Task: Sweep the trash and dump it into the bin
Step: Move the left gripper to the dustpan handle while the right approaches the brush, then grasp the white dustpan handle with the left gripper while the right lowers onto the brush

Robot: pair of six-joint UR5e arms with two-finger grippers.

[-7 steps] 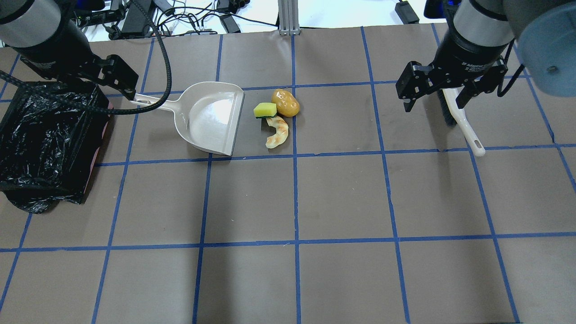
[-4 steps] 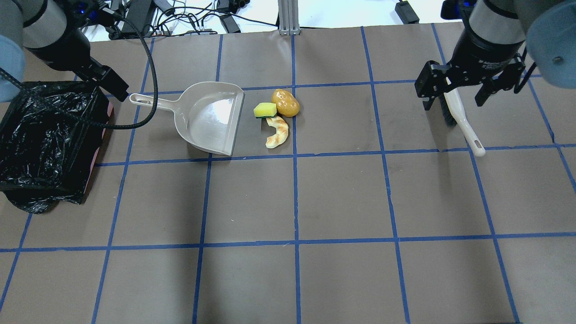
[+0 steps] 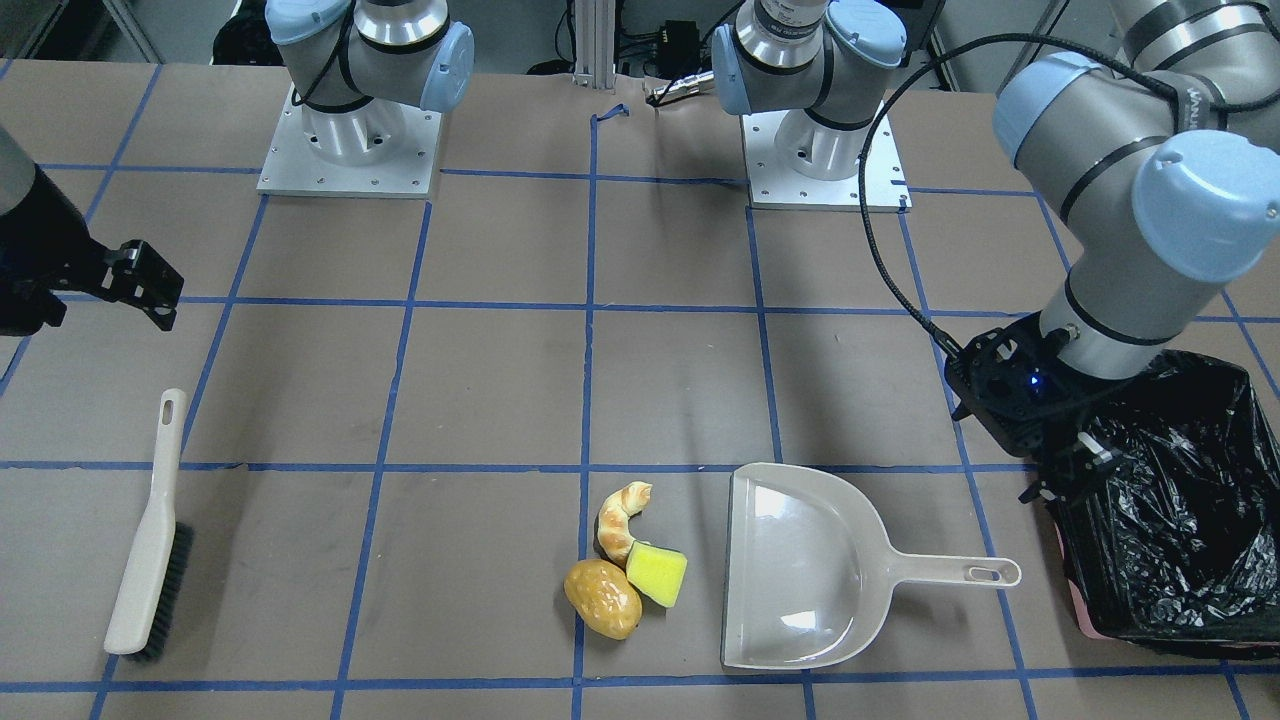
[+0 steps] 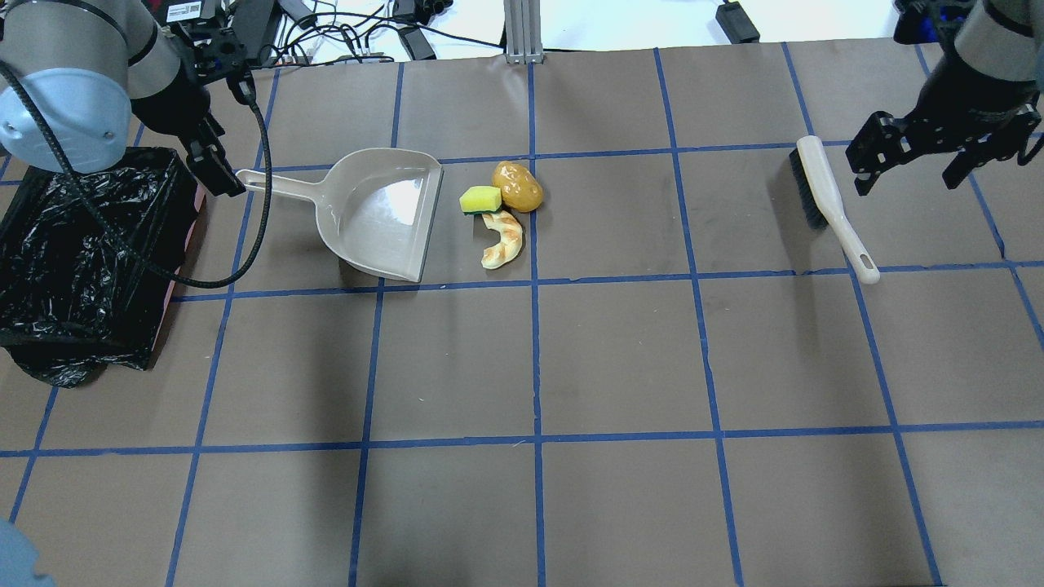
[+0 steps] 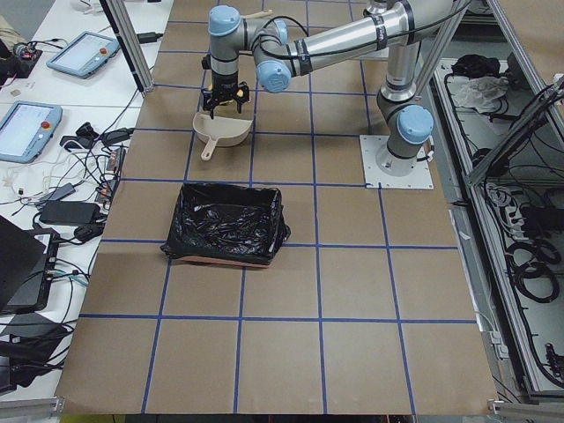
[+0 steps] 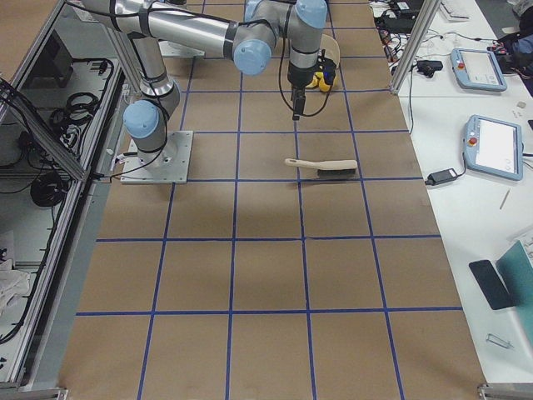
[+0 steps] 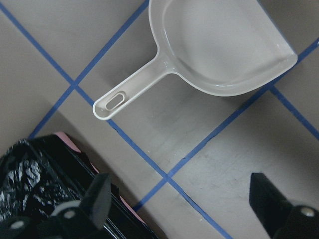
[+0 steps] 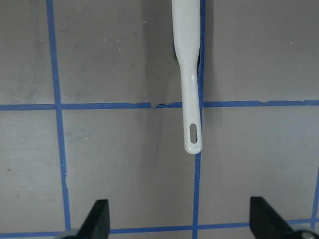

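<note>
The bin [image 4: 175, 244], lined with crinkled black plastic, is set at the left; only that plastic is seen inside. Just beside it the smooth grey dustpan [image 4: 383, 216] is laid flat, its open lip faced by a croissant [image 4: 502, 240], a yellow sponge [image 4: 481, 198] and a potato [image 4: 518, 186], clustered outside it. The left gripper [image 7: 179, 184] is held wide open over the handle end, nothing grasped. The right gripper [image 4: 904, 183], equally spread and empty, is beside the white, dark-bristled brush [image 4: 824, 204].
</note>
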